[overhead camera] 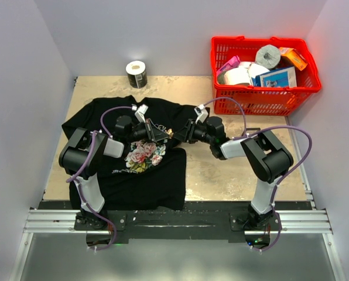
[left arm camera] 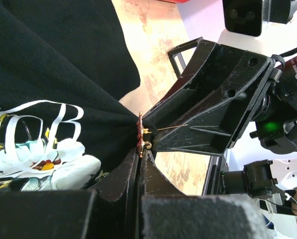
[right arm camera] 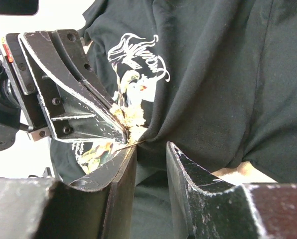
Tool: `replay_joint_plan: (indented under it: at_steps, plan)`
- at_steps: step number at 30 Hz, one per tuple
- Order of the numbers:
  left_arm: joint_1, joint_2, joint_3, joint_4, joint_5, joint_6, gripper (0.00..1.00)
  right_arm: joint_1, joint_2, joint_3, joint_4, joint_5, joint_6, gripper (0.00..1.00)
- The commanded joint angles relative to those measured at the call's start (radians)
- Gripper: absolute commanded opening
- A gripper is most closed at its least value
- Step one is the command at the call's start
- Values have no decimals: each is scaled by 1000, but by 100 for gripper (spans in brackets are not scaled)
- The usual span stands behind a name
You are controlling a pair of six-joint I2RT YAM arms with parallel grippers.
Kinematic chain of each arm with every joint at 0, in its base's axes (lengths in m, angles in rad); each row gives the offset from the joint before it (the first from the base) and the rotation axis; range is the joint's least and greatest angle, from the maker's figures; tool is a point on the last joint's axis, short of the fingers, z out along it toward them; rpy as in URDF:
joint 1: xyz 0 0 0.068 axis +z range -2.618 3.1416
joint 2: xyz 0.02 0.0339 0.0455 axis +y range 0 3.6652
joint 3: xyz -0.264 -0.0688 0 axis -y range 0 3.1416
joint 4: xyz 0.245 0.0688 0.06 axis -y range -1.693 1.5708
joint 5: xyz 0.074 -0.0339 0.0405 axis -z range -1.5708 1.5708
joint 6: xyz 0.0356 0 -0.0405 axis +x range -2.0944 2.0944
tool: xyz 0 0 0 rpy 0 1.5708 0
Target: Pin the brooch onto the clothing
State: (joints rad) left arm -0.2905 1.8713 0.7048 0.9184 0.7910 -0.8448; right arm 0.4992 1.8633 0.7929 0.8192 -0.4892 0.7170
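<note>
Left wrist view: the brooch (left arm camera: pixel 140 133) sits at a lifted peak of the clothing (left arm camera: pixel 54 59), over the middle of the table (overhead camera: pixel 233 170), clamped by the left gripper (left arm camera: pixel 141 152), jaws together. Its needle looks unclasped; the right gripper (right arm camera: pixel 151 164), jaws apart, likely fastens it next.

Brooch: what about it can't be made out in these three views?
- Top external: the brooch is a mere speck, too small to read.
- Left wrist: it shows edge-on, so its face is unseen. Bunched cloth of the T-shirt hides whether the pin pierces it.
- Right wrist: the left fingers hide part of the brooch body; the thin pin shows.
- Clasp: too small in every view.
</note>
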Motion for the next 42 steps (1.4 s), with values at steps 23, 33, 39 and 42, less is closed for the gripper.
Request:
replay_joint_plan:
  at_steps: [23,33,39,42]
  plan:
    - [-13,-31,39,54,47,4,0,12,-87,0,-31,106,-145,13]
    - [-13,-29,47,19,42,16,0,13,-124,-15,-23,132,-182,8]
    - [-15,-24,51,7,42,18,0,32,-135,-15,-15,147,-200,5]
    - [-18,-23,55,-3,42,19,0,42,-145,-15,-11,158,-211,3]
